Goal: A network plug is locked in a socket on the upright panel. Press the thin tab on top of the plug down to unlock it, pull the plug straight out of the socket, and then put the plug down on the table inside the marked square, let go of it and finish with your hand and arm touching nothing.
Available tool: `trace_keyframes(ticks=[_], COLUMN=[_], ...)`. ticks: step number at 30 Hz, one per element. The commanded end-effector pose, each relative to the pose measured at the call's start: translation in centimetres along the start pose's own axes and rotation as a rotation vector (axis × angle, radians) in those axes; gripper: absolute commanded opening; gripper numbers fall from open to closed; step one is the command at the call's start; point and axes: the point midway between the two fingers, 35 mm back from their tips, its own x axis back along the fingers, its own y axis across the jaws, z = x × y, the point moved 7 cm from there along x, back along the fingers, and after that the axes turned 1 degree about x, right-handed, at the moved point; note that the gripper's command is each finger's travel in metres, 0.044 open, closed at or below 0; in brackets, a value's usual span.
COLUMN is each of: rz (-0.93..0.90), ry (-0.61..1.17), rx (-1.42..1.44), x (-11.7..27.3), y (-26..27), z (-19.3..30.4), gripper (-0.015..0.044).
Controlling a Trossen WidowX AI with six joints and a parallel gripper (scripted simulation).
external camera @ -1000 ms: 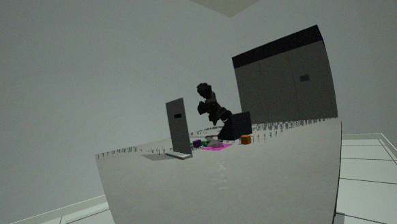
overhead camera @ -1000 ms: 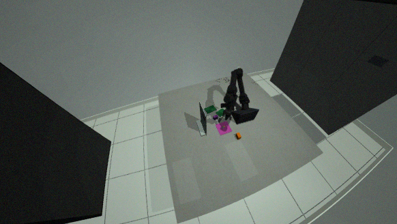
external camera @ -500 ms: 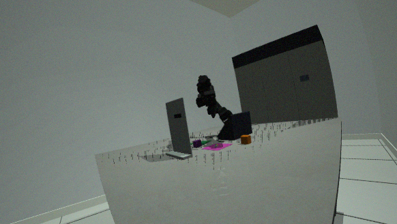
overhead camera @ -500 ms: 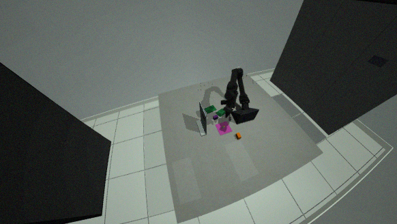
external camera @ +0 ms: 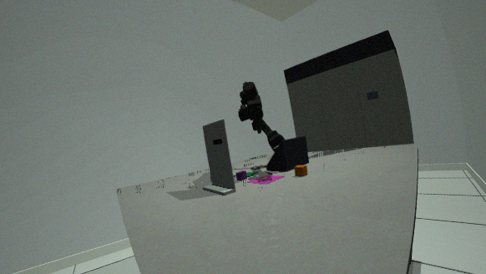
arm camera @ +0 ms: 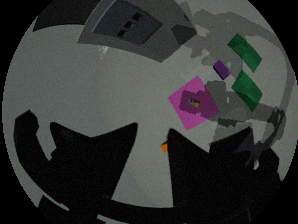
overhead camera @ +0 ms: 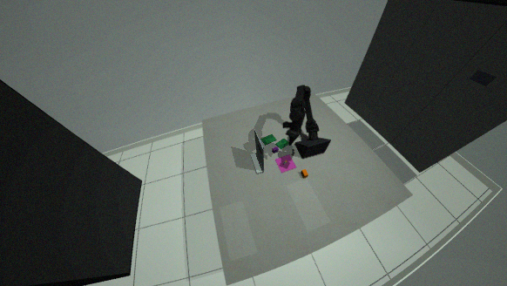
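Note:
The small grey and yellowish plug (arm camera: 194, 103) lies on the table inside the magenta marked square (overhead camera: 283, 169) (external camera: 276, 179) (arm camera: 188, 120), in the shadow of the arm. Its thin tab is too small to make out. The upright panel (overhead camera: 259, 150) (external camera: 219, 164) (arm camera: 162, 45) stands apart from it, with several dark openings in its face in the wrist view and no plug seen in them. My gripper (overhead camera: 291, 143) (arm camera: 153, 129) is partly open and empty, high above the table and clear of the plug and the panel.
A purple block (overhead camera: 275, 149) (external camera: 241, 175) (arm camera: 221, 69) and two green patches (overhead camera: 268, 139) (arm camera: 247, 91) lie behind the square. An orange block (overhead camera: 304, 173) (external camera: 301, 170) (arm camera: 164, 147) sits on the other side. The dark arm base (overhead camera: 313, 148) (external camera: 292, 154) stands behind.

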Motion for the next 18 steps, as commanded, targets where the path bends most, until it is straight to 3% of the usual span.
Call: trace_keyframes(ticks=[1, 4, 15, 18], rz=[-0.006, -0.006, -0.006, -0.006], ry=[-0.005, -0.005, -0.005, -0.005], rx=[-0.007, -0.007, -0.007, -0.007], x=[1.33, 1.53, 1.53, 1.53], y=[0.73, 0.81, 0.81, 0.81], z=[-0.04, -0.04, -0.04, -0.04], gripper=[0.0156, 0.0156, 0.0440, 0.0440])
